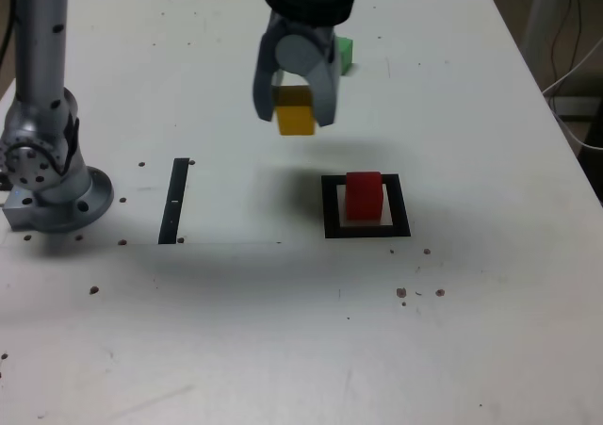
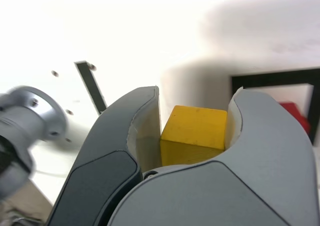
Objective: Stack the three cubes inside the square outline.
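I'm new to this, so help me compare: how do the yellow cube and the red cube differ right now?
The yellow cube is held up in the gripper; the red cube rests inside the square outline. One is yellow, the other red. Both are plain, solid-coloured blocks.

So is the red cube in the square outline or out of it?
In: the exterior view shows the red cube sitting within the black border of the square outline.
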